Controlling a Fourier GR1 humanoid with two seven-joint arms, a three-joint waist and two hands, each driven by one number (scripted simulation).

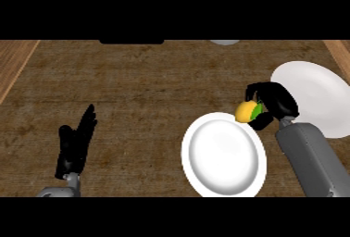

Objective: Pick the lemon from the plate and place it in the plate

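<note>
Brown counter (137, 83) bears two white plates (224, 155).

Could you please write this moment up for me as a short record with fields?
surface: brown kitchen counter
near plate: white plate, centre-right, nothing on it
far plate: white plate, at the right, partly behind the right arm
lemon: yellow lemon, held at the near plate's upper right rim
right hand: right hand, fingers curled round the lemon, between the two plates
left hand: left hand, open, resting at the lower left, fingers up
</note>
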